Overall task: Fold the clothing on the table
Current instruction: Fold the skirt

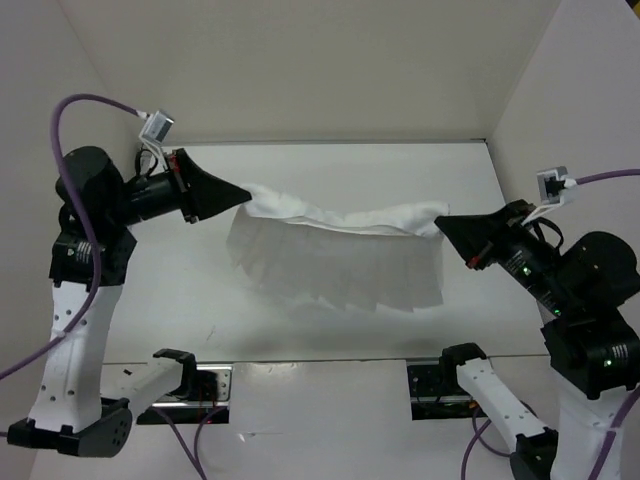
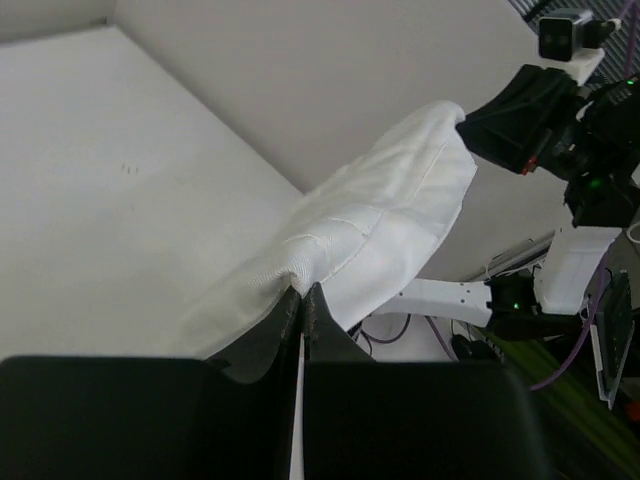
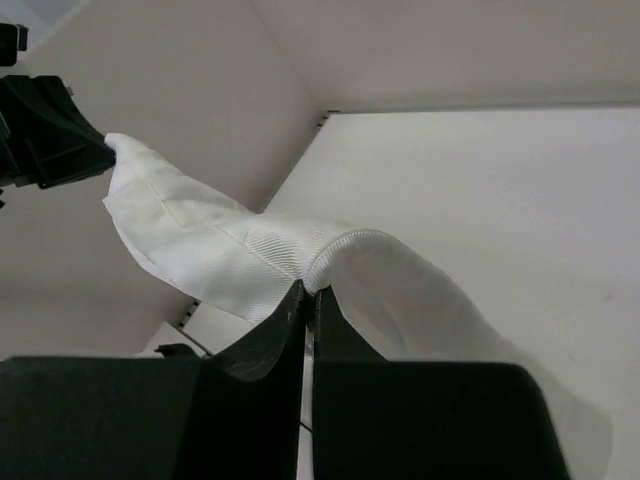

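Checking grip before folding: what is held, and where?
The thin white fabric garment; left fingers and right fingers each pinch one end of its bunched edge.

A robotics lab test cell: a plain white counter (image 1: 330, 175) boxed in by bare white walls (image 1: 300, 70), with a white left robot arm (image 1: 72, 340) and right robot arm (image 1: 585, 290) bolted at its near edge, purple cables (image 1: 88, 97) looping from both.
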Robot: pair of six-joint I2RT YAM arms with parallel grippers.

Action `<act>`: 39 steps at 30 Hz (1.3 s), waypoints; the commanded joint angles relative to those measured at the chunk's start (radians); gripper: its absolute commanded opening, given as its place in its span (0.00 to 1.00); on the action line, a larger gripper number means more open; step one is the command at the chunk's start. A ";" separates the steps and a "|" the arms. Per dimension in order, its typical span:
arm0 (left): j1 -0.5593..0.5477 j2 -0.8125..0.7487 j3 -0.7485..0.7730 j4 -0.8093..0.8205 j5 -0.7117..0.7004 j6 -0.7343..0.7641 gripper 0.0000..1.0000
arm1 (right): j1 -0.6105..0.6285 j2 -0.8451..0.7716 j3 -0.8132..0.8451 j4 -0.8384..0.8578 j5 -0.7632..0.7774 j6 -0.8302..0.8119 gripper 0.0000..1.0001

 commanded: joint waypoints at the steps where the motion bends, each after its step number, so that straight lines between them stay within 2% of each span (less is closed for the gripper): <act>1: 0.022 0.149 0.006 0.008 -0.006 -0.010 0.00 | 0.019 0.095 -0.090 0.082 -0.061 0.056 0.00; 3: 0.022 0.227 0.006 -0.003 -0.033 -0.001 0.00 | 0.020 0.139 -0.151 0.143 -0.050 0.072 0.00; 6: 0.031 0.464 -0.016 0.020 -0.093 0.010 0.00 | -0.005 0.280 -0.245 0.252 -0.076 0.081 0.00; 8: 0.031 0.578 0.023 0.020 -0.107 0.019 0.00 | -0.031 0.420 -0.276 0.323 -0.095 0.081 0.00; 9: 0.031 0.693 0.076 0.020 -0.107 0.019 0.00 | -0.040 0.469 -0.285 0.340 -0.079 0.072 0.00; 11: 0.040 0.810 0.160 0.004 -0.129 0.041 0.00 | -0.054 0.626 -0.256 0.387 -0.070 0.058 0.00; 12: 0.040 0.921 0.255 -0.006 -0.115 0.041 0.00 | -0.066 0.674 -0.220 0.401 -0.061 0.058 0.00; 15: 0.040 1.115 0.450 -0.050 -0.106 0.051 0.00 | -0.077 0.851 -0.134 0.421 -0.032 0.035 0.00; 16: 0.040 1.154 0.451 -0.064 -0.095 0.051 0.00 | -0.077 0.885 -0.114 0.430 -0.032 0.035 0.00; 17: 0.049 1.186 0.523 -0.064 -0.086 0.038 0.00 | -0.077 0.937 -0.101 0.439 -0.023 0.024 0.00; 21: 0.049 1.300 0.639 -0.083 -0.058 0.027 0.00 | -0.077 0.975 -0.057 0.439 -0.003 0.024 0.00; 23: 0.049 1.300 0.639 -0.083 -0.032 0.027 0.00 | -0.077 0.975 -0.048 0.426 -0.003 0.015 0.00; 27: 0.059 1.202 0.531 -0.044 -0.032 0.036 0.00 | -0.077 0.940 -0.079 0.387 -0.003 0.006 0.00; 33: 0.080 1.004 0.201 0.029 -0.041 0.054 0.00 | -0.077 0.815 -0.201 0.317 -0.003 0.015 0.00; 36: 0.098 0.909 0.075 0.043 -0.070 0.054 0.00 | -0.086 0.768 -0.239 0.274 0.022 0.006 0.00; 39: 0.108 0.846 0.024 0.014 -0.104 0.094 0.00 | -0.086 0.758 -0.239 0.185 0.031 -0.020 0.00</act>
